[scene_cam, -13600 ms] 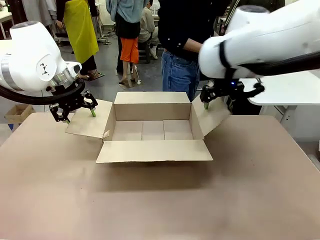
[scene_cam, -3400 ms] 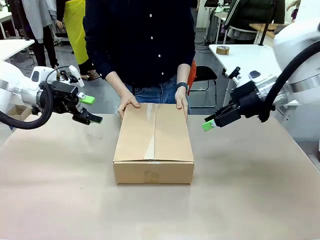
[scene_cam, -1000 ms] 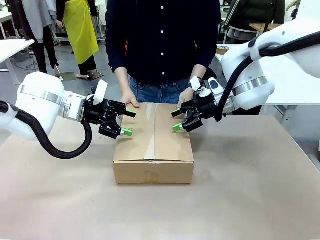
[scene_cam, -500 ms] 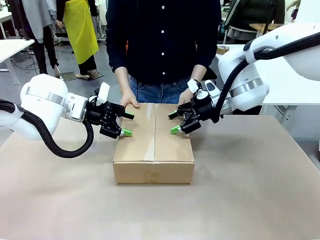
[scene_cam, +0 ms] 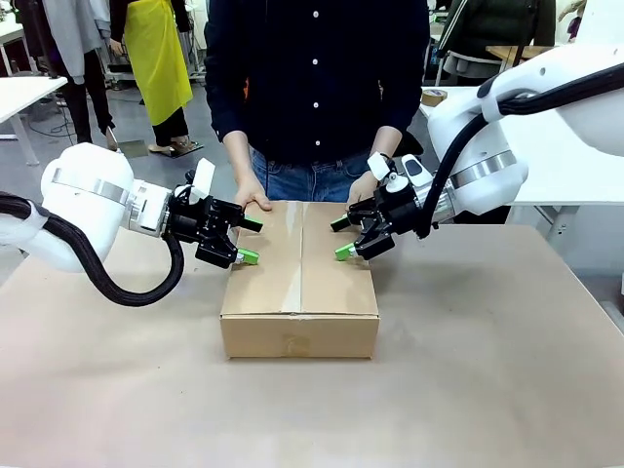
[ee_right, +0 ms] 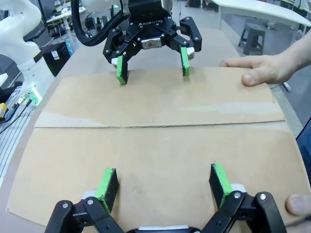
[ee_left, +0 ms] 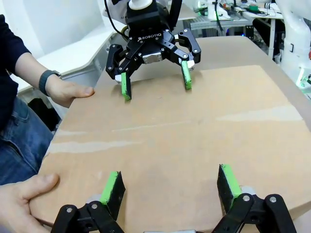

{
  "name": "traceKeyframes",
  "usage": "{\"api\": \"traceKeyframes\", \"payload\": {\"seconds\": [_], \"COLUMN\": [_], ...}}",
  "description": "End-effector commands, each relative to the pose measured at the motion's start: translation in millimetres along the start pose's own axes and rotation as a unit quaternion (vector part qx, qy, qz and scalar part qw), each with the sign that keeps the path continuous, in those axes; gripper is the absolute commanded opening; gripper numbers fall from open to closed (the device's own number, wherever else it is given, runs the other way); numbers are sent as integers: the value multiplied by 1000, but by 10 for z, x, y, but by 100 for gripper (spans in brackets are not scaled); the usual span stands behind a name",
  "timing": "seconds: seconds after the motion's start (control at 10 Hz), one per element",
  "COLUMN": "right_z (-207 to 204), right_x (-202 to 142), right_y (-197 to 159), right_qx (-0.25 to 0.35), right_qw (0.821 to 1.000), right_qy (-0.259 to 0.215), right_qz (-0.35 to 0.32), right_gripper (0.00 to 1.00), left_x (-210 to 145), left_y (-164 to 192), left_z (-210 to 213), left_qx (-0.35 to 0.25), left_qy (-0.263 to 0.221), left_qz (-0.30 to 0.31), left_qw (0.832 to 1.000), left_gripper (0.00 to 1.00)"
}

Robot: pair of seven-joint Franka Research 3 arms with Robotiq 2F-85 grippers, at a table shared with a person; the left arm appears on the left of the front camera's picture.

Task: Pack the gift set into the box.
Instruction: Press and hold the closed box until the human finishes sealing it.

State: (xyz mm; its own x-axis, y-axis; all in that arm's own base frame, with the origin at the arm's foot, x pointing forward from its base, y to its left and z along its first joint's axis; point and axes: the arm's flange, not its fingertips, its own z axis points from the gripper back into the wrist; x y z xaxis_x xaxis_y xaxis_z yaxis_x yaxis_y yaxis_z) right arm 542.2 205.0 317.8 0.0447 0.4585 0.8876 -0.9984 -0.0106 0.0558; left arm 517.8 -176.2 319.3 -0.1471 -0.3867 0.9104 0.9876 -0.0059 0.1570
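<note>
Front view: my left gripper (scene_cam: pixel 250 241) and right gripper (scene_cam: pixel 340 239) hang spread wide and empty over the closed box (scene_cam: pixel 299 283), one above each top flap. The person's hands (scene_cam: pixel 252 200) rest at its far edge.

Left wrist view: the lid lies just beneath my fingertips. I may be touching it, but that is hard to tell.

Right wrist view: the seam runs across just ahead of my fingers. I should press flat and evenly, clear of those hands.

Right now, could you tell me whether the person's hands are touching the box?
Touching. The right wrist view shows one hand resting its fingers on the box top. The left wrist view shows the watch hand against its edge.
</note>
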Motion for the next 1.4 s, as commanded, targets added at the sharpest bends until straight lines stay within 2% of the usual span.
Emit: {"api": "traceKeyframes", "payload": {"seconds": [0.0, 0.1, 1.3], "right_z": [87, 0, 0], "right_x": [-45, 0, 0], "right_y": [34, 0, 0], "right_qx": [-2, 0, 0], "right_qw": [1000, 1000, 1000], "right_qy": [-17, 0, 0], "right_qz": [1, 0, 0], "right_gripper": [100, 100, 100], "left_x": [-14, -14, -14], "left_y": [-36, -36, -36], "left_z": [4, 4, 4], "left_qx": [-2, -2, -2], "left_qy": [0, 0, 0], "left_qz": [-11, -11, -11], "left_qw": [1000, 1000, 1000], "left_gripper": [100, 100, 100]}}
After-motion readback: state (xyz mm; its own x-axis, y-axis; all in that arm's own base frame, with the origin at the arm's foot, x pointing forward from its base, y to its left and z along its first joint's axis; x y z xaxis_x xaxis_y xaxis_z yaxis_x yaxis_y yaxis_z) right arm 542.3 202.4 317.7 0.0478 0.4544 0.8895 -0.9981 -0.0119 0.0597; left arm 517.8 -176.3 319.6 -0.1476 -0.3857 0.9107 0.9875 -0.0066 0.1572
